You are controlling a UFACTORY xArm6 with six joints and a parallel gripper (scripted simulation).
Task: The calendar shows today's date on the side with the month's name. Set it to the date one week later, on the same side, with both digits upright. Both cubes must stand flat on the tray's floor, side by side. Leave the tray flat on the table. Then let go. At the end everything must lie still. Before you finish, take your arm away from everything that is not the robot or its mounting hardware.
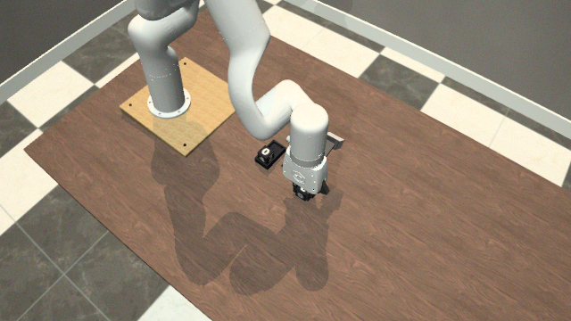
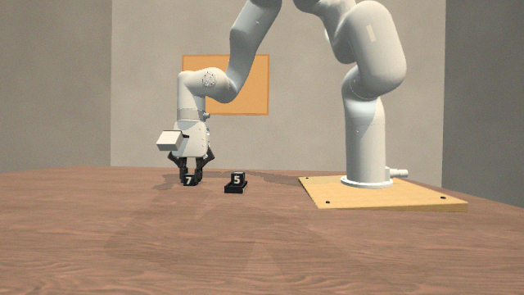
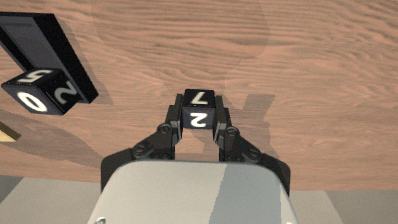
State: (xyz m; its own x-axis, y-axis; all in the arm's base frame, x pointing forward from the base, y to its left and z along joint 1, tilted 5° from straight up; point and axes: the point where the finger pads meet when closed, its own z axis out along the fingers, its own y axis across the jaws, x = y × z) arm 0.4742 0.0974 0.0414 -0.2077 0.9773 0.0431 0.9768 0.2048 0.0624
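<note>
Cube (image 1: 303,194) (image 2: 188,180) (image 3: 198,110) bearing 7 and 2, grasped by the end effector (image 1: 307,193) (image 2: 191,179) (image 3: 198,104) at the bench (image 1: 401,223) (image 2: 246,246) (image 3: 300,60), second cube (image 1: 265,153) (image 2: 237,179) (image 3: 42,90), 0 uppermost, stood in one end of the tray (image 1: 268,166) (image 2: 235,189) (image 3: 72,60) nearby.
</note>
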